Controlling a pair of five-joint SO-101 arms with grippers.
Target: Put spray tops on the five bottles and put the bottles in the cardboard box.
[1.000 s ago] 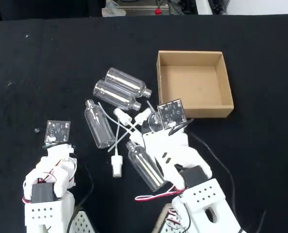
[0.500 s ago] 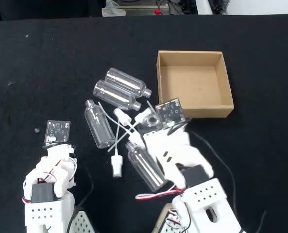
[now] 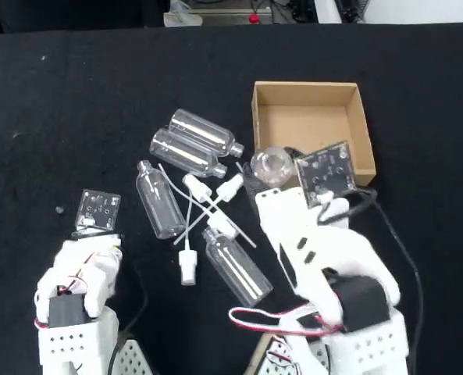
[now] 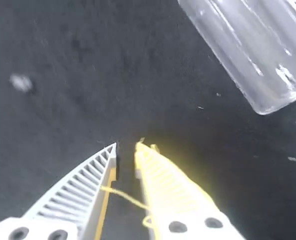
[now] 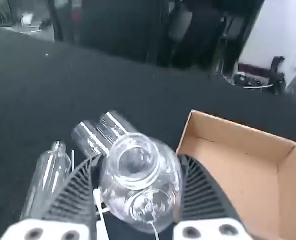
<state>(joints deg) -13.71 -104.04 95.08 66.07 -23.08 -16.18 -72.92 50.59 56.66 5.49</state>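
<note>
left gripper (image 4: 125, 150): nearest the bases, low over the black table (image 3: 59, 117). Fingers pressed almost together, nothing between them.
near bottle (image 3: 235, 269): lying flat just beside the right arm, no top on it.
spray tops (image 3: 188, 266): loose on the table, dip tubes crossed, between the near bottle and the other bottles (image 3: 159, 199). None fitted.
right gripper (image 5: 138, 160): pinching the held bottle (image 3: 272, 166) across its body, clear of the table. Seen end-on, so roughly upright; can't tell which end is up.
held bottle position: just beside the near-left corner of the cardboard box (image 3: 254, 125), outside it, uncapped.
cardboard box status: farthest item, open, no bottles in it yet.
step: looks like bottle one is being presented for capping. Judgement only.
how to do it well: don't drop it in the box bare, the top goes on first. Hold it still with the neck reachable so the left arm can bring a top. Clear round plastic will likely slip or twist, so grip mid-body, firm but not crushing. Pull one top out of the crossed tubes without dragging the rest.
change vs 1.0 s ago: the right arm has swung toward the box and raised the bottle out from among the tops. Left arm barely shifted. Loose bottles and tops unmoved.
</note>
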